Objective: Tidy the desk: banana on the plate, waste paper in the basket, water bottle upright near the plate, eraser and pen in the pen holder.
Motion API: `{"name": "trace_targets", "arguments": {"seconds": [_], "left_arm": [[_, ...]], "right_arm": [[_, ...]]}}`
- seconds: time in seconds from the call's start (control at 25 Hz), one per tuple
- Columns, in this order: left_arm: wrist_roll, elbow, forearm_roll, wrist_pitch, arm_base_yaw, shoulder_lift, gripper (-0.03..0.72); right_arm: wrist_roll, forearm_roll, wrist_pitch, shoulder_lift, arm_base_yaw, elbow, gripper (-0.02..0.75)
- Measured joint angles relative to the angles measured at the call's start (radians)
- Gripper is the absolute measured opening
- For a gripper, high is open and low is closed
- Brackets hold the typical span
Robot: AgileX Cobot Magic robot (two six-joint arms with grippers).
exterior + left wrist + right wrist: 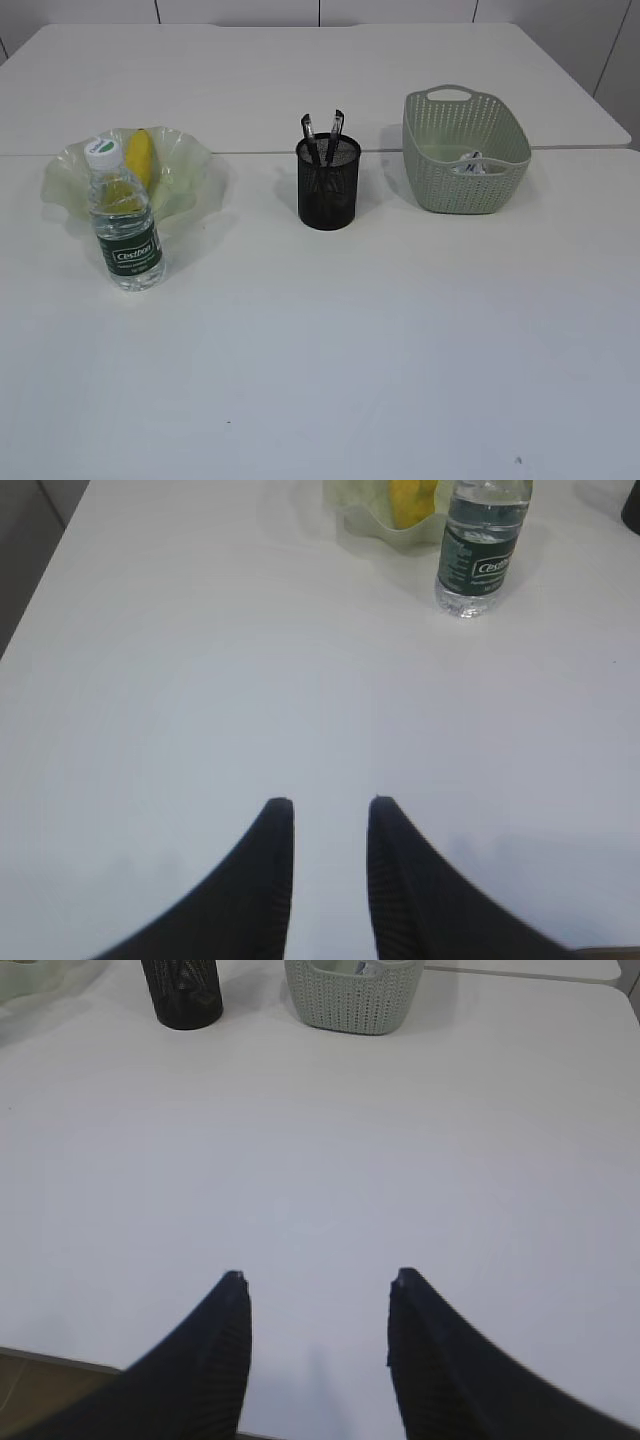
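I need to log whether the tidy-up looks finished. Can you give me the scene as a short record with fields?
banana: lying in the plate
water bottle: upright, in front of the plate
pen holder: two pens stand in it; eraser not visible
basket: holds crumpled paper
left gripper: open, empty, above bare desk
right gripper: open, empty

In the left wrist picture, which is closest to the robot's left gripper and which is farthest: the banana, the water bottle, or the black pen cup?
Measured from the left gripper:
1. Water bottle, standing upright, ahead and to the right.
2. Banana, on the plate just behind the bottle, at the top edge.
3. Pen holder, only a sliver showing in the top right corner.
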Motion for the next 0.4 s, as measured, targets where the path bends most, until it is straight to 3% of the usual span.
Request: {"name": "trace_targets", "arguments": {"seconds": [0.4], "left_arm": [[0.000,0.000,-0.006,0.000,0.000,0.000,0.172]], "right_arm": [[0.000,0.000,0.000,0.000,0.000,0.000,0.334]]}}
